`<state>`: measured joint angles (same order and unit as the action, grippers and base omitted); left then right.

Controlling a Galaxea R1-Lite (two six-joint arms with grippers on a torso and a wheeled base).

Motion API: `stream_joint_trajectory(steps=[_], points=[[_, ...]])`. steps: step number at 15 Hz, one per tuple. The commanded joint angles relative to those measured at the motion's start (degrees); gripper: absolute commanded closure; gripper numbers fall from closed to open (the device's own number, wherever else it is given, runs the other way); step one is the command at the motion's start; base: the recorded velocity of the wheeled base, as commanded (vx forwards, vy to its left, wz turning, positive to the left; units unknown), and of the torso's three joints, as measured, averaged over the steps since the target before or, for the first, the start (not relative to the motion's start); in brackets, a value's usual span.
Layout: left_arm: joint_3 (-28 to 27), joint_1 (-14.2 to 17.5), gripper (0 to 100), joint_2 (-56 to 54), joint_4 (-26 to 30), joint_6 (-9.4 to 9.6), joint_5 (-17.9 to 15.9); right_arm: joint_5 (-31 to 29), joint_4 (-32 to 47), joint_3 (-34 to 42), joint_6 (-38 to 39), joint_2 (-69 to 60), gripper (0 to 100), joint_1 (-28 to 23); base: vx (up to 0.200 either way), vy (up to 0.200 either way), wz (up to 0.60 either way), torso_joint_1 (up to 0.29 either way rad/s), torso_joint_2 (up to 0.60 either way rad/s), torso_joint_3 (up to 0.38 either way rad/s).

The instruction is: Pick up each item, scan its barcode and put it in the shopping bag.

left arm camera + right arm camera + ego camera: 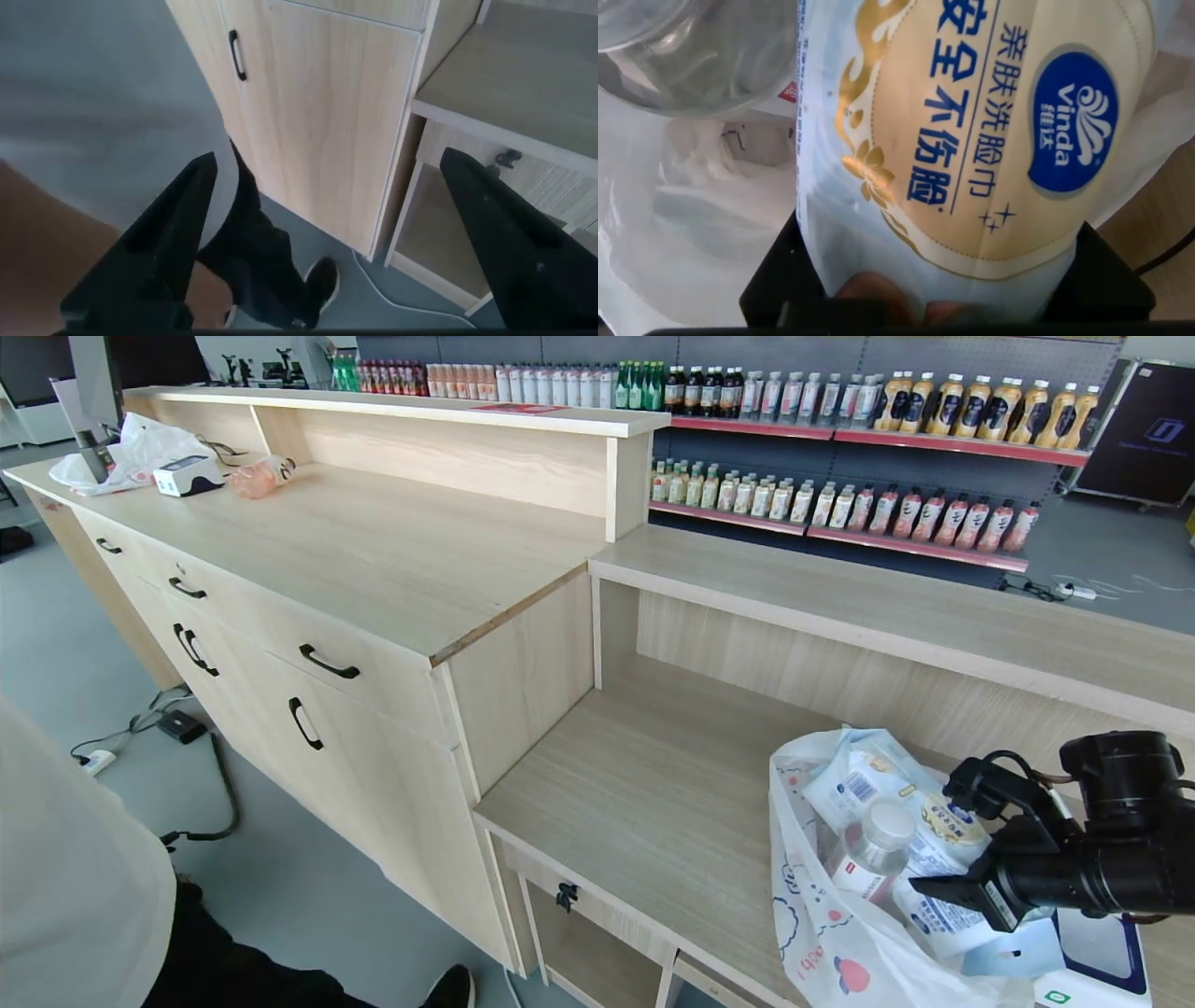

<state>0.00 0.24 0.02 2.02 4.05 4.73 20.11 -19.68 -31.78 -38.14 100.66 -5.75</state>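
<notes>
Tissue pack (952,168): vertical blue characters beside a round blue logo badge. Shopping bag (822,933): small red print near a peach motif, illegible.

This is a shop, seen from behind its checkout: long red-edged shelves (840,429) on a grey pegboard wall carry rows of bottled drinks (980,406) lined up by kind, as goods for sale. In front runs a pale wooden sales counter (373,551) with a raised customer ledge (420,406), black-handled drawers (329,663) and a small white device (187,476) on top. On the lower desk (653,784) beside it stands a printed plastic shopping bag (822,933) holding a water bottle (878,845) and a wrapped packet (957,826).
</notes>
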Motion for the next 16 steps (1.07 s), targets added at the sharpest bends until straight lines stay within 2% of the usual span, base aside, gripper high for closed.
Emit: stream_joint_trajectory(steps=[1, 12, 13, 16], points=[[0.0, 0.0, 0, 0.0, 0.0, 0.00, 0.0, 0.2, -0.2, -0.1, 0.0, 1.0, 100, 0.4, 0.000, 0.000, 0.00, 0.000, 0.00, 0.000], [0.0, 0.0, 0, 0.0, 0.0, 0.00, 0.0, 0.2, -1.7, -0.1, -0.2, 3.0, 100, 0.4, 0.000, 0.000, 0.00, 0.000, 0.00, 0.000], [0.0, 0.1, 0, 0.0, 0.0, 0.00, 0.0, 0.2, -1.7, -0.1, -0.2, 3.1, 0, 0.4, 0.000, 0.000, 0.00, 0.000, 0.00, 0.000], [0.0, 0.1, 0, 0.0, 0.0, 0.00, 0.0, 0.2, -1.9, -0.3, -0.1, 3.1, 0, 0.4, 0.000, 0.000, 0.00, 0.000, 0.00, 0.000]])
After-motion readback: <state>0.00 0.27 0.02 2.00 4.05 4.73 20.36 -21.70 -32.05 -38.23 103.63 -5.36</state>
